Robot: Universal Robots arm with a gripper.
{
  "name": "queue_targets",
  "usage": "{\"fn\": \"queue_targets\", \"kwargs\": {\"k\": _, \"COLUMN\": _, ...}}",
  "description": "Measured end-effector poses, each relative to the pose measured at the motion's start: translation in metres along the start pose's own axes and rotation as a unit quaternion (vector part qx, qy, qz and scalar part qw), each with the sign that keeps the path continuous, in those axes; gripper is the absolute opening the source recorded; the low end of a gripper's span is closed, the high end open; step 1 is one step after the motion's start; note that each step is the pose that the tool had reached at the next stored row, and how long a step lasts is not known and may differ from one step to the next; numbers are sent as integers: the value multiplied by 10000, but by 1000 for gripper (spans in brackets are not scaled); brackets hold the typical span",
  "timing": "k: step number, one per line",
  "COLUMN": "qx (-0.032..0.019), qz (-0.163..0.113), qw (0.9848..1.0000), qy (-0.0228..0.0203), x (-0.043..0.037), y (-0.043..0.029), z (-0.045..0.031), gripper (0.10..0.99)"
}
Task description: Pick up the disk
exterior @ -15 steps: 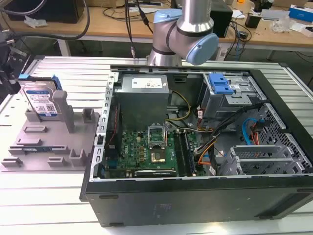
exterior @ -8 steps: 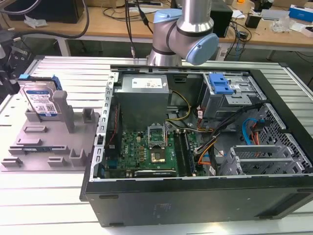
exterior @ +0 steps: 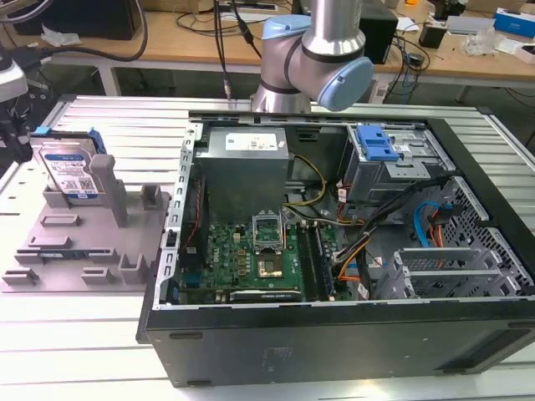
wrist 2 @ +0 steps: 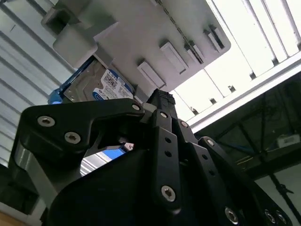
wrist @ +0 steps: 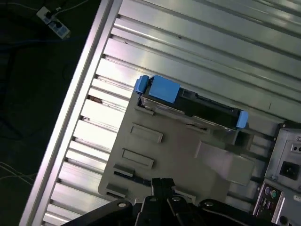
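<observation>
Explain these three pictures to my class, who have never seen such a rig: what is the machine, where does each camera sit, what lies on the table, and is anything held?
The machine is a robot arm ending in a black gripper. The exterior view looks on from off the arm, while both wrist views ride near the gripper. On the slatted metal table stand an open computer case and a grey holder. The disk stands in that holder, apart from the gripper.

arm [exterior: 330, 38] — silver tube, pale-blue joint caps | pincer [wrist 2: 160, 101] — black links, silver screws
</observation>
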State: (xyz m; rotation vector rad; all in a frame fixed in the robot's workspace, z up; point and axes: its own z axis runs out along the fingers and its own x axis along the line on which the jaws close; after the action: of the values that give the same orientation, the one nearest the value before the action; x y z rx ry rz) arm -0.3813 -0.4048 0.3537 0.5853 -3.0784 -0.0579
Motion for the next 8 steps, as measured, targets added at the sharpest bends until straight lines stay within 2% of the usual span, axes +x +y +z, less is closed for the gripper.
{"fn": "queue_targets", "kwargs": {"k": 2, "qx": 0, "qz": -343, "qw": 9994, "qy": 13, "x": 0, "y": 0, "z": 0, "gripper": 114}}
{"fn": "queue_targets", "kwargs": {"k": 4, "qx": 1, "qz": -688, "qw": 9976, "qy": 26, "x": 0, "y": 0, "z": 0, "gripper": 235}}
{"fn": "queue_targets", "kwargs": {"k": 6, "qx": 1, "qz": -867, "qw": 9962, "qy": 33, "x": 0, "y": 0, "z": 0, "gripper": 357}}
{"fn": "queue_targets", "kwargs": {"k": 7, "qx": 1, "qz": -960, "qw": 9954, "qy": 36, "x": 0, "y": 0, "z": 0, "gripper": 357}}
{"fn": "queue_targets", "kwargs": {"k": 8, "qx": 1, "qz": -1055, "qw": 9944, "qy": 40, "x": 0, "y": 0, "z": 0, "gripper": 416}}
